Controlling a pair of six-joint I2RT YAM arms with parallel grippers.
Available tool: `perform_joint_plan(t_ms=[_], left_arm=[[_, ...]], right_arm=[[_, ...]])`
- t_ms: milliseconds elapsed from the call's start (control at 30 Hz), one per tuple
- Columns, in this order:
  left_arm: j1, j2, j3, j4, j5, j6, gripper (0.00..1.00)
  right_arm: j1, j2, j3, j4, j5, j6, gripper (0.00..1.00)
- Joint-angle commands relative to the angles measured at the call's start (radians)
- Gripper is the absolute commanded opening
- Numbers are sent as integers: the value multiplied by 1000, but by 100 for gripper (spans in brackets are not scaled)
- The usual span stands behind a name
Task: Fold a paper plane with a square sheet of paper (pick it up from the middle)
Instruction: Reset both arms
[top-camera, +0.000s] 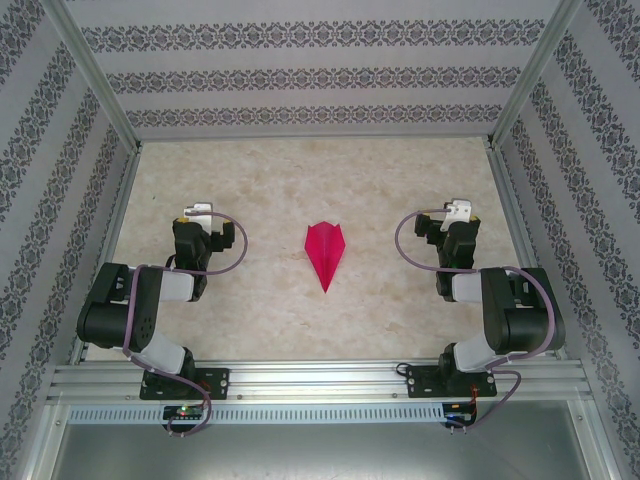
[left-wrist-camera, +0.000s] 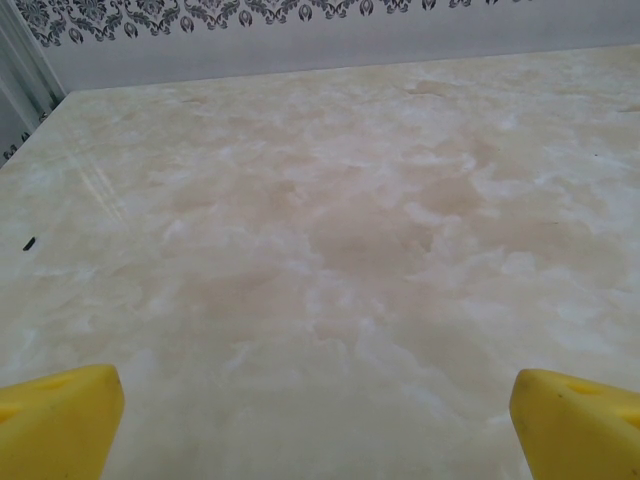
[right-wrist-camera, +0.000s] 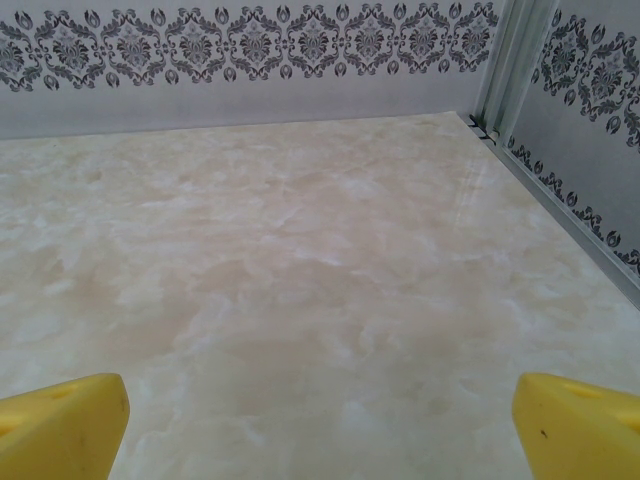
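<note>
Two arms sit folded back at the near edge of the table (top-camera: 250, 180), one on either side of the paper plane (top-camera: 327, 253). The plane is a slim magenta-pink dart with a centre crease. It lies flat on the marbled tabletop about midway between the arms, with its sharp tip toward the near edge and its wider end toward the far wall.

In the overhead view the left gripper (top-camera: 197, 213) is well apart from the plane on its left, and the right gripper (top-camera: 460, 212) is well apart on its right. Between each gripper and the paper is bare tabletop. In the left wrist view the left gripper (left-wrist-camera: 318, 425) has its yellow fingers (left-wrist-camera: 60, 415) spread wide to the frame corners, with table surface between them. The right gripper (right-wrist-camera: 320, 425) is spread just as wide, its yellow fingers (right-wrist-camera: 62, 420) at the bottom corners, holding nothing.

Patterned wallpaper (top-camera: 300, 80) lines the three walls, with metal corner posts (right-wrist-camera: 510, 60) where they meet. A slotted aluminium rail (top-camera: 320, 380) carries both arm bases, and a purplish cable (top-camera: 236, 250) loops beside each wrist. In the left wrist view a small dark speck (left-wrist-camera: 29, 243) lies on the table near its left edge.
</note>
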Motion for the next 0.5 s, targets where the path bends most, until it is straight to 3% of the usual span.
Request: perform_joint_plan(t_ms=[0, 467], left_arm=[[9, 3, -6, 61, -9, 4, 100], [9, 3, 2, 44, 18, 14, 100]], right_arm=[[3, -13, 20, 11, -6, 10, 98], [2, -13, 20, 11, -6, 9, 98]])
